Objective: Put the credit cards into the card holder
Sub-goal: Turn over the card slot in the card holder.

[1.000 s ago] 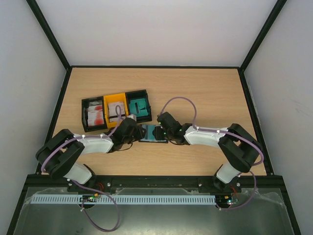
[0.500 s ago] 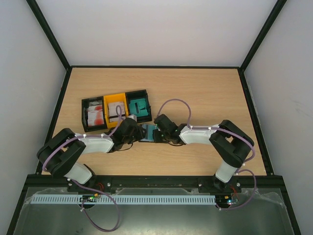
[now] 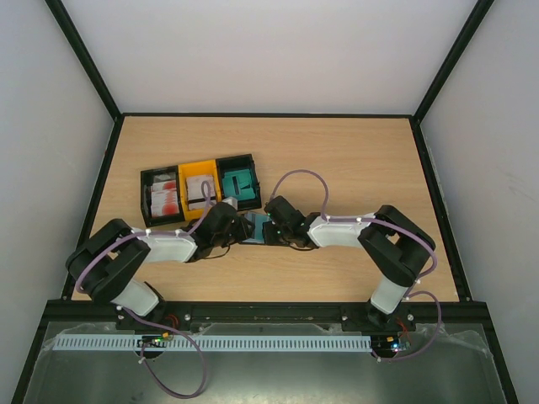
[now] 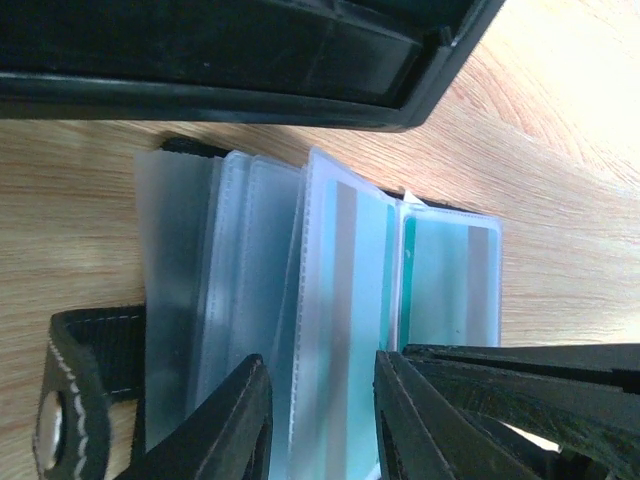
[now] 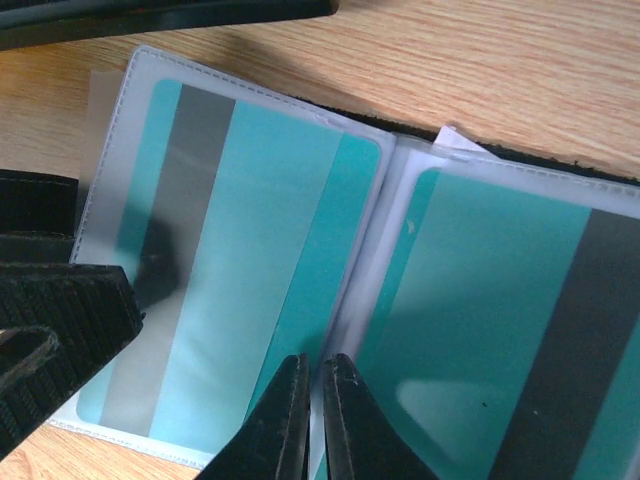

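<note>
On the bench point(image 3: 354, 160), before the bins point(image 3: 200, 165), card holder point(image 3: 255, 229) lies open: two teal credit cards point(image 5: 250, 250) sleeved, more left in bins. My left gripper point(image 4: 320, 420) straddles a sleeve leaf point(image 4: 345, 300), clamping unclear; right gripper point(image 5: 315, 420) nearly closed at the fold.

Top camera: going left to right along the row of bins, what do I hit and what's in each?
First black bin with red-and-white cards → yellow bin with white cards → second black bin with teal cards.
</note>
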You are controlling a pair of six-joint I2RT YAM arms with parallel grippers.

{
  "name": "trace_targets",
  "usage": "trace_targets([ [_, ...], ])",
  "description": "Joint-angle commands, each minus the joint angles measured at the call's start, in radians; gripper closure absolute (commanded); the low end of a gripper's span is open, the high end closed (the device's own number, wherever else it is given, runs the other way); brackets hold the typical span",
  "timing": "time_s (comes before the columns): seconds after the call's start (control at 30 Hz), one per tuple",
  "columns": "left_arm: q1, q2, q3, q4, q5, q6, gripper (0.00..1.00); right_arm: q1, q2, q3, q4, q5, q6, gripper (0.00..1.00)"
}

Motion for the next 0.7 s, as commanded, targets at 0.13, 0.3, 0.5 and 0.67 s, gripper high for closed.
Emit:
trace_targets([
  [0.13, -0.004, 0.004, -0.001, 0.062, 0.071, 0.033, 0.72, 0.008, 0.036, -0.017, -0.044, 0.023, 0.026, 0.93],
  [0.3, -0.014, 0.004, 0.006, 0.092, 0.112, 0.073, 0.71, 0.008, 0.012, -0.028, -0.025, 0.026, 0.037, 0.92],
  [0.5, -0.024, 0.031, 0.047, 0.094, 0.150, 0.103, 0.66, 0.006, -0.092, -0.062, -0.013, 0.143, 0.073, 0.87],
  [0.67, -0.038, 0.058, 0.087, 0.093, 0.183, 0.132, 0.64, 0.007, -0.208, -0.118, 0.014, 0.227, 0.111, 0.84],
])
